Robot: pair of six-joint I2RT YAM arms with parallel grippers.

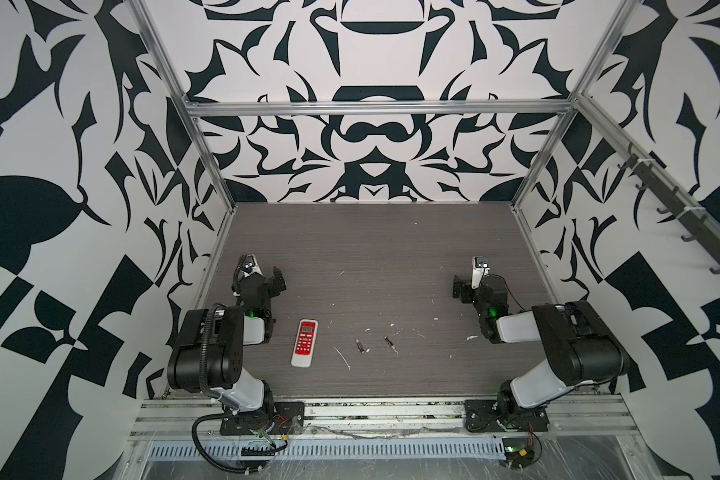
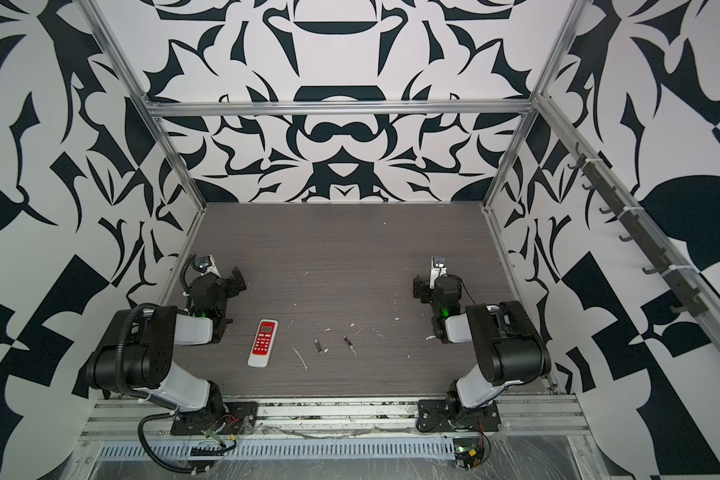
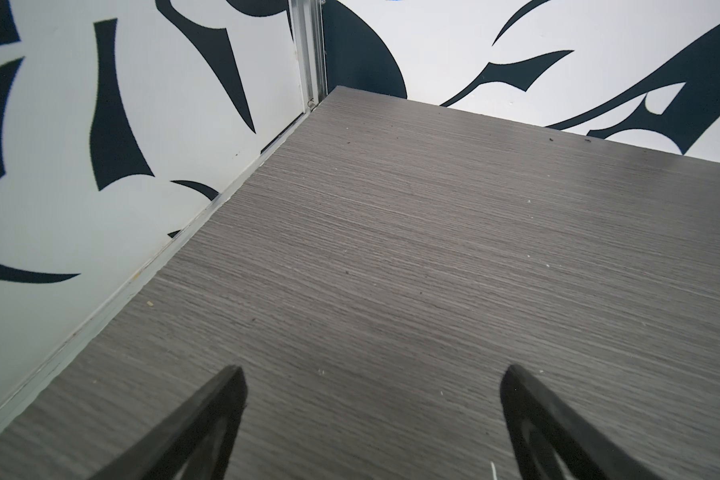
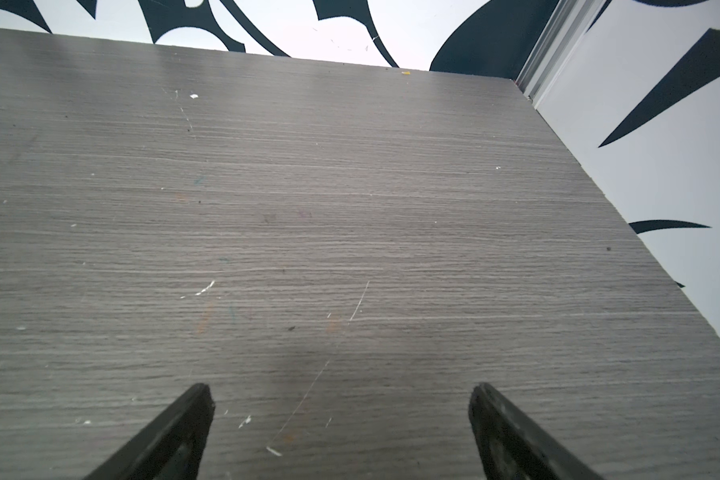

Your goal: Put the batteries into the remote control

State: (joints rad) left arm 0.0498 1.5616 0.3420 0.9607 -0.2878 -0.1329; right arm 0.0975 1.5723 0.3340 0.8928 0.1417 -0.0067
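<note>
Remote control (image 1: 304, 343) lies face up, red side showing, on the table (image 1: 371, 257) near the front edge, just beside your left arm. Two batteries (image 1: 359, 345) lie loose, right of it in both top views, apart from it and from each other. Your left gripper (image 3: 371, 374) and right gripper (image 4: 341, 392) hang spread wide, nothing between the fingers, well away from both.

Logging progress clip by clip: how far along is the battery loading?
Nothing looks done: the remote lies face up on the table, both batteries loose beside it. Nothing in hand: left gripper and right gripper are open, empty. To do: the whole loading.
</note>
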